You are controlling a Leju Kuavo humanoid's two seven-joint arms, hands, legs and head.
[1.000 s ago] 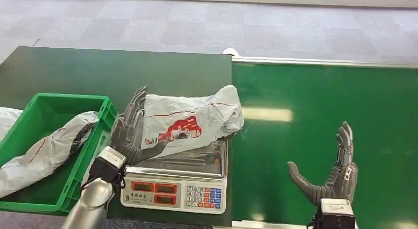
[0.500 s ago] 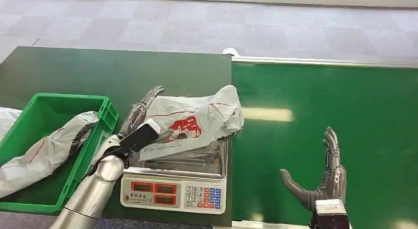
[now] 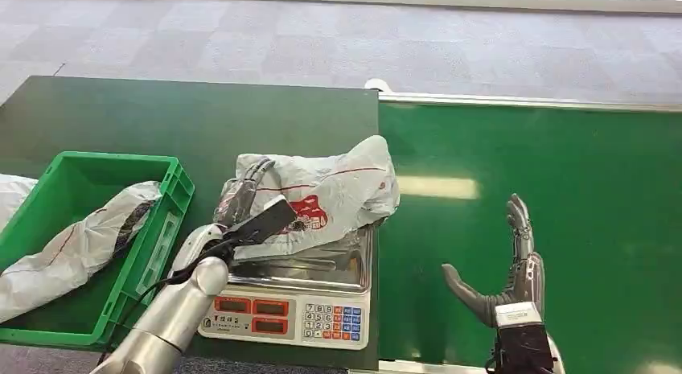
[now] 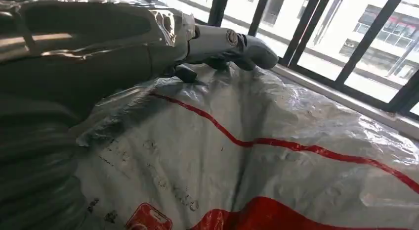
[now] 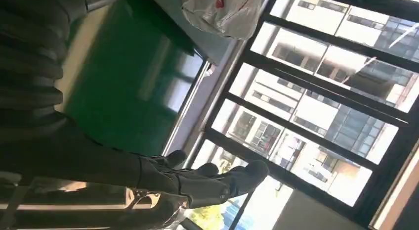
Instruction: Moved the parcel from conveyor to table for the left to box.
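Observation:
The parcel, a white plastic mailer with red print, lies on the steel pan of a weighing scale on the dark table. My left hand reaches over the parcel's left end, palm down, fingers stretched across the wrinkled bag. In the left wrist view the fingers lie along the top of the parcel, touching it; no closed grasp shows. My right hand hovers open over the green conveyor, fingers up and thumb out, holding nothing. The right wrist view shows that hand spread, with the parcel far off.
A green crate stands left of the scale, with a grey mailer bag draped inside it. The dark table stretches behind the crate and scale. The conveyor's metal edge runs along the far side, with grey floor beyond.
My left hand turned from beside the parcel's left edge to palm down over it and reached further onto the bag. My right hand moved slightly away from me and slightly left.

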